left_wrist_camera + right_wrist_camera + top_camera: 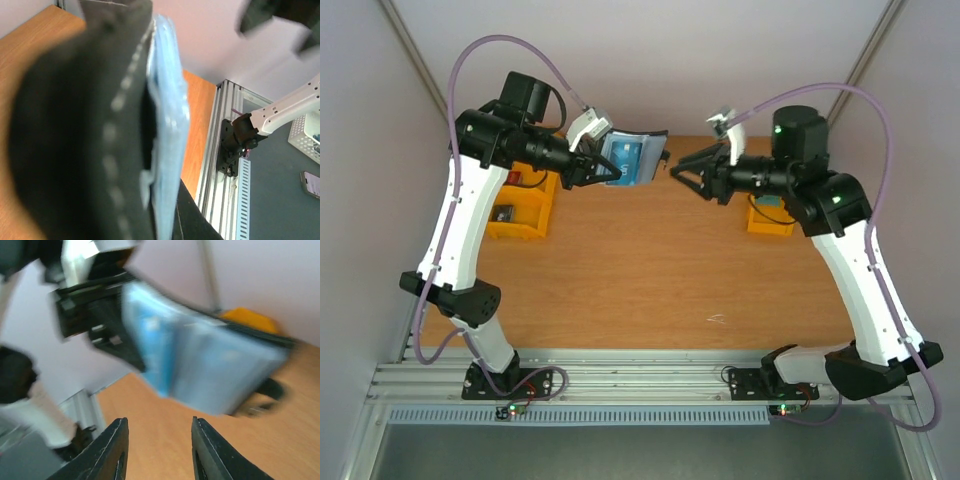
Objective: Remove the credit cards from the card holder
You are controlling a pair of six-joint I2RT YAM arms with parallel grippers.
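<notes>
The black bifold card holder (75,140), blue-grey inside, is clamped aloft in the left gripper (610,172). A pale blue plastic card (623,160) is seen tucked inside. The right gripper (159,450) is partly open just beside the holder, apart from it.

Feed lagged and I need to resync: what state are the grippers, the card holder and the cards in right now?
left gripper: shut on the card holder, holding it in the air.
right gripper: open, empty, just short of the card holder.
card holder: folded open, inner panels facing the right gripper.
credit cards: one blue card seemingly tucked in a pocket; none out.
</notes>
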